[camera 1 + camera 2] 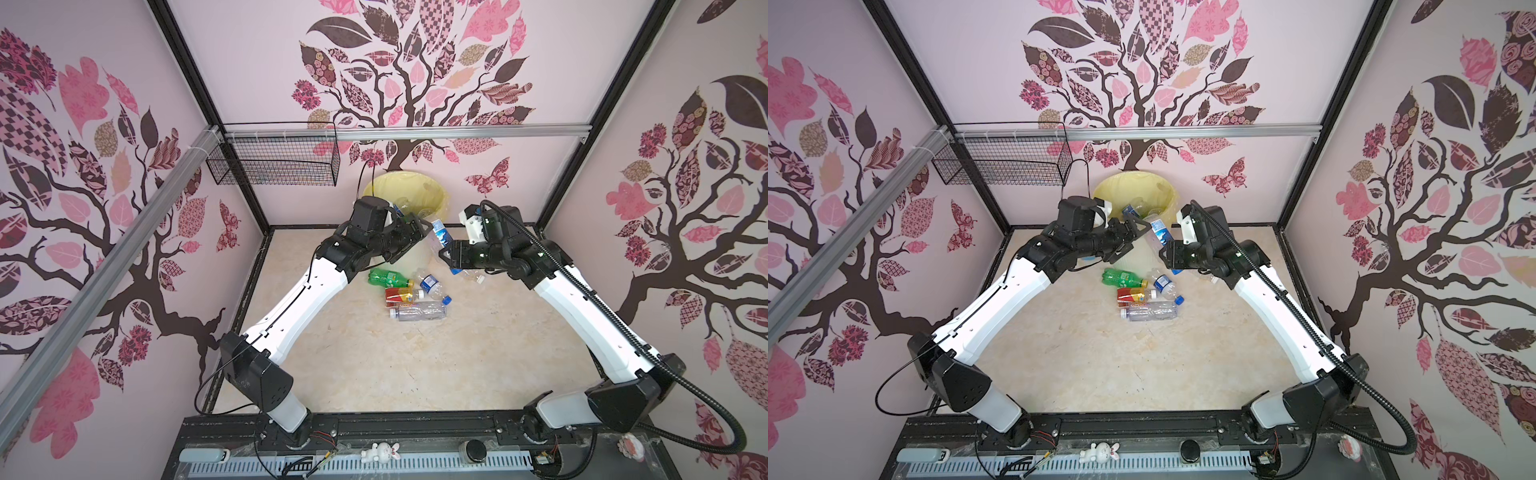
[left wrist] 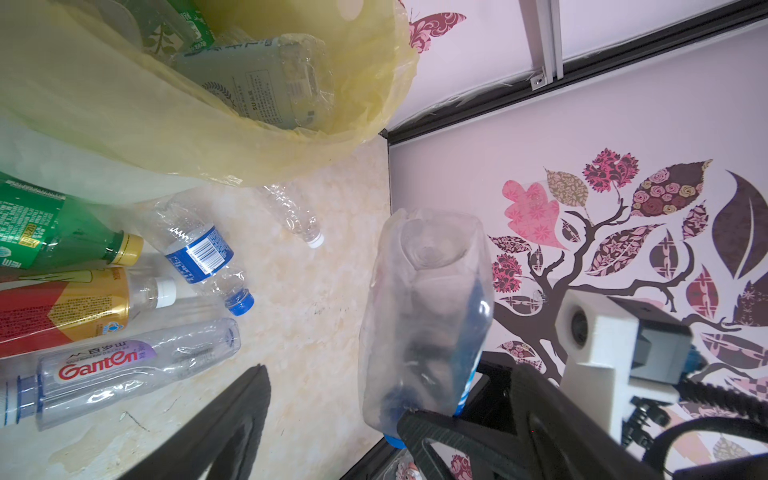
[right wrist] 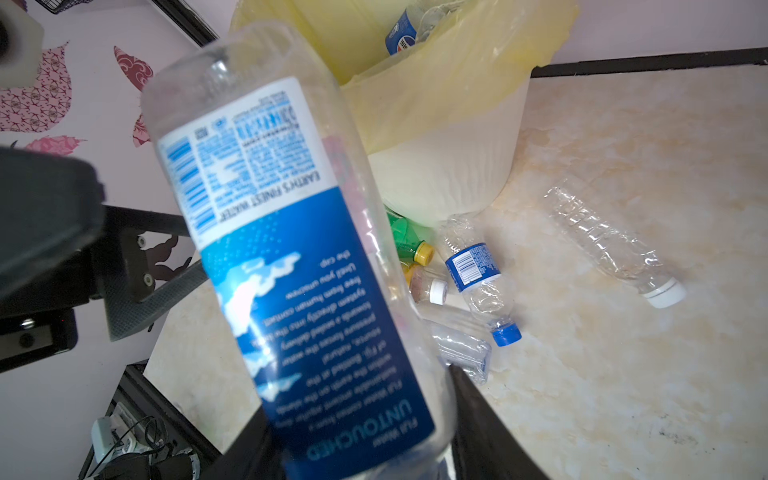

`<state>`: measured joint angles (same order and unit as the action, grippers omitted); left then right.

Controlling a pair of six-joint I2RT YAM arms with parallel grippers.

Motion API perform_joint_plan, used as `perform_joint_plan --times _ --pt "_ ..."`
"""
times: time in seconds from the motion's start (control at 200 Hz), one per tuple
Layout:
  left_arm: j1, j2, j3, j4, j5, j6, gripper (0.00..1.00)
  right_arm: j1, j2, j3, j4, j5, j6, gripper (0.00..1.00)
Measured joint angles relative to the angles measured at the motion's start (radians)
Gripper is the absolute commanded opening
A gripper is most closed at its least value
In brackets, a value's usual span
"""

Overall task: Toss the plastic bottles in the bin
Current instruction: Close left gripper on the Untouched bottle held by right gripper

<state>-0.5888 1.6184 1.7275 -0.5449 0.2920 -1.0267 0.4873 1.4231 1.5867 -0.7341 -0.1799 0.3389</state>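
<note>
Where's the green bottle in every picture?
Top view: green bottle lying just before the bin.
Top view: green bottle, same spot.
Left wrist: green bottle beside the red-labelled bottle.
Right wrist: peeking out by the bin's base.
Shared landmark: the bin.

In a top view the left arm hides the bin wall toward 8 o'clock, and the right gripper covers part of the clear white-capped bottle. In the right wrist view the held bottle is blurred and its cap end is cut off. It masks most of the red-labelled bottle.
</note>
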Motion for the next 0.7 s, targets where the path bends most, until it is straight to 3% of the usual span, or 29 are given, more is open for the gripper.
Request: perform_joint_plan --times 0.27,0.7 --pt "0.000 0.000 0.000 0.031 -0.026 0.000 0.86 0.047 -0.001 0.000 0.019 -0.010 0.025 0.44" --pt "0.000 0.000 -0.002 0.059 -0.052 -0.005 0.61 0.084 0.000 0.027 0.023 -0.018 0.035 0.47"
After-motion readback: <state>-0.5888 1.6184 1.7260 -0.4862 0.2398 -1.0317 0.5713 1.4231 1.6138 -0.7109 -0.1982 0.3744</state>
